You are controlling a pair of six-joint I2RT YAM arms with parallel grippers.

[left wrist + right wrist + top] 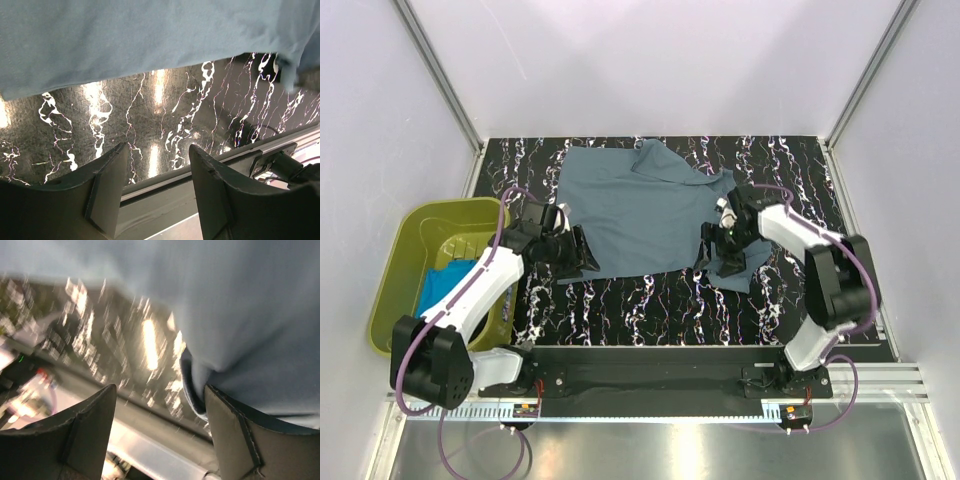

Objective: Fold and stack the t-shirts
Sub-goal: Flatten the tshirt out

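Lying rumpled on glossy marbled bench: soft slate t-shirt; left gripper half-open before its hem, right gripper wide at cloth edge.

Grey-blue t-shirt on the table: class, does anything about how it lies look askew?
Yes. The grey-blue t-shirt lies crooked, not flat: cloth is bunched into a raised fold at its far edge.

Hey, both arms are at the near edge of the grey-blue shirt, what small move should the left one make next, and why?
Probably ease the left gripper forward until the hem of the grey-blue shirt sits between its fingers. They stand open over bare table, with the hem lying just ahead, so there is nothing to close on yet.
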